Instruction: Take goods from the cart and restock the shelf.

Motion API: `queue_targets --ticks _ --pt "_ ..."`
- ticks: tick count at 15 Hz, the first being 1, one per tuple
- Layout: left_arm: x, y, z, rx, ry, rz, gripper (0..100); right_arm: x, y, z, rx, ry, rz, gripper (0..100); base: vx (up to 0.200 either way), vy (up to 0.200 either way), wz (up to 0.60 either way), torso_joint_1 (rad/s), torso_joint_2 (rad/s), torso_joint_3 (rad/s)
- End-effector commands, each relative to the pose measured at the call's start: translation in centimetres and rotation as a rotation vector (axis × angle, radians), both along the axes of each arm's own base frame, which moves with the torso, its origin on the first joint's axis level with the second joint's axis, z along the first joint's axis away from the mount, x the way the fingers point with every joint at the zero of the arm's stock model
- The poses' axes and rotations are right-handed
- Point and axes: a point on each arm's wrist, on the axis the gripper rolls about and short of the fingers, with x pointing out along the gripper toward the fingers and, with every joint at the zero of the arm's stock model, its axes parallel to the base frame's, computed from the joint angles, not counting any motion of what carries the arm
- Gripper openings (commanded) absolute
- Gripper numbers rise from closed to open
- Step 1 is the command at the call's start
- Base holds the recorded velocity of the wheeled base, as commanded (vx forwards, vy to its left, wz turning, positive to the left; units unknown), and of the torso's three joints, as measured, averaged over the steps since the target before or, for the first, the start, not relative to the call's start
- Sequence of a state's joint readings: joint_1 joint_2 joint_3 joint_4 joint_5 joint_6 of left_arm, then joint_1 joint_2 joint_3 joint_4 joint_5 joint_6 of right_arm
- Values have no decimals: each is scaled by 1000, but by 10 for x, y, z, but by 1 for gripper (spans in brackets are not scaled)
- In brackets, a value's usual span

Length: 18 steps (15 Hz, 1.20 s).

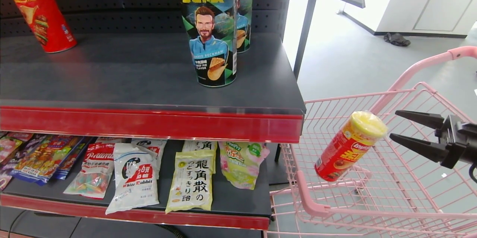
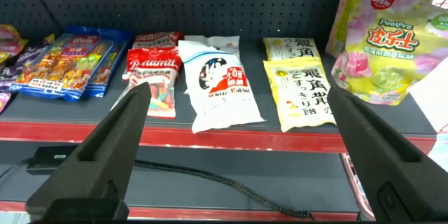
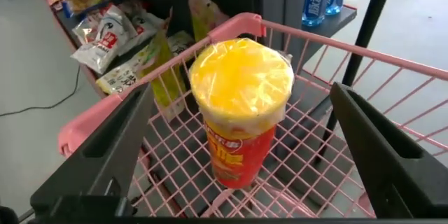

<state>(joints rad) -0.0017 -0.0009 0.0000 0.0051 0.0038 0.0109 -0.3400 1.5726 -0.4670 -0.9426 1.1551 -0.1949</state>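
One can (image 1: 348, 146) tilts in cart (image 1: 372, 208), lid up twd our R gripper (image 1: 392, 124). Jaws spread, can just ahead of them

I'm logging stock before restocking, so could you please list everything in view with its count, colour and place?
Shelf: one, dark grey with red edges, on the left.
Cart: one, pink, right of the shelf.
Cart can: one, red with a yellow lid, tilted inside the cart.
Dark cans: two, black-green, upper board, one behind the other.
Shelf can: one, red, upper board, far left.
Snack bags: several, mixed colours, lying on the lower board.
Right gripper: black, open, beside the cart can's lid, apart.
Left gripper: black, open, facing the lower board.
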Motion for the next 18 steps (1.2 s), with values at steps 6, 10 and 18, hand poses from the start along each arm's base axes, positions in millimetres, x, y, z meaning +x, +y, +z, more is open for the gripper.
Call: queue_targets --ticks 6,10,18 --pt "0 0 0 0 0 1 100 33 -14 -36 15 34 19 100 0 0 0 0 0 0" --pt "0 0 0 0 0 1 100 45 -13 -58 21 57 40 100 0 0 0 0 0 0" --pt "0 0 0 0 0 1 100 58 26 -74 27 82 214 100 0 0 0 0 0 0"
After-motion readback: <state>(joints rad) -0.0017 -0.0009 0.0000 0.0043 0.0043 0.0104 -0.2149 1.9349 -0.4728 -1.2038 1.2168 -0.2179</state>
